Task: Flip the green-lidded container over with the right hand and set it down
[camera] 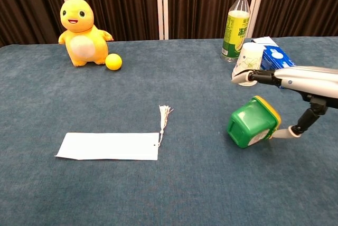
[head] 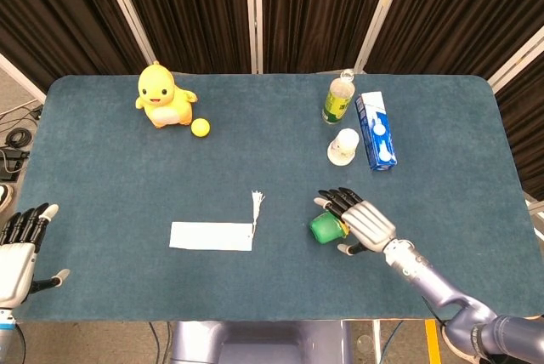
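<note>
The green container [camera: 251, 123] with a yellow rim lies tilted on the blue table [camera: 158, 184], right of centre; in the head view the container [head: 325, 228] sits just left of my right hand [head: 367, 221]. In the chest view the right hand [camera: 301, 78] hovers above and to the right of it. Its fingers [camera: 252, 76] stretch out over the container without touching, and the thumb [camera: 288, 132] reaches in low beside the rim. Nothing is gripped. My left hand [head: 17, 245] hangs open off the table's near left corner.
A white paper strip [head: 211, 236] with a tassel [head: 257, 206] lies left of the container. Behind the hand stand a white cup [head: 343, 145], a blue box [head: 375, 130] and a bottle [head: 337, 100]. A yellow duck toy [head: 161, 96] and yellow ball [head: 200, 127] sit far left.
</note>
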Available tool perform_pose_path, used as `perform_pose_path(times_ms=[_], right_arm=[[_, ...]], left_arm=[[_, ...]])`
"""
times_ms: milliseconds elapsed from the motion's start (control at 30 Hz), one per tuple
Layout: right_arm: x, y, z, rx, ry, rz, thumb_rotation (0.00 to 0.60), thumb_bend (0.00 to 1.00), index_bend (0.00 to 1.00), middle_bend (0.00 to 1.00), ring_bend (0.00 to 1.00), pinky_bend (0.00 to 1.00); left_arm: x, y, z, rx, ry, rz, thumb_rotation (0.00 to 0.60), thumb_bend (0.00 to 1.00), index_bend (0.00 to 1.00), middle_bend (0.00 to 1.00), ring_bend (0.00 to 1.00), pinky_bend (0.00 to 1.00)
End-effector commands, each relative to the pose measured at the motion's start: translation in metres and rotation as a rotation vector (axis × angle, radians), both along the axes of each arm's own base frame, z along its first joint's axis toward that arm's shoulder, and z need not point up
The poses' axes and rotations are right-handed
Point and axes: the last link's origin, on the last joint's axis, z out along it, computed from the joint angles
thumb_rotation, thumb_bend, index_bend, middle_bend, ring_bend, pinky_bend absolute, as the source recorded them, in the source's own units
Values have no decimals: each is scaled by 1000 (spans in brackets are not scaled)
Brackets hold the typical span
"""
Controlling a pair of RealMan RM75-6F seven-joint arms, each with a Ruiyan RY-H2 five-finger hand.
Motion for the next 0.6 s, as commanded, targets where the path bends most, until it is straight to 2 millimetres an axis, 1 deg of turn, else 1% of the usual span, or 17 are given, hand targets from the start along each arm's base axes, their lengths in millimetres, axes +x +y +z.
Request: perform_pose_path(times_ms=[33,133,167,200,367,467,600], right_arm=[[14,9,15,-34,138,111,600,106,0,0,0,0],[27,11,17,-69,242,228,600,107,0,0,0,0],[32,12,15,-95,297,298,600,106,0,0,0,0],[34,14,13,-105,325,327,600,106,0,0,0,0],[41,24,-12,-115,496,465,600,107,0,0,0,0],[46,22,-27,-141,580,552,600,106,0,0,0,0],[43,14,-40,-142,664,578,600,106,0,0,0,15]], left_arm=[[0,0,0,0,0,-2,600,0,0,0,0,0],[1,0,0,-1,-1,-5,600,0,0,0,0,0],[1,0,0,0,-1,-7,600,0,0,0,0,0],[2,0,0,1,-2,-8,600,0,0,0,0,0],[0,0,2,6,-6,-4,600,0,0,0,0,0],[-1,0,4,8,-10,0,600,0,0,0,0,0],[-2,1,6,13,-16,2,600,0,0,0,0,0]])
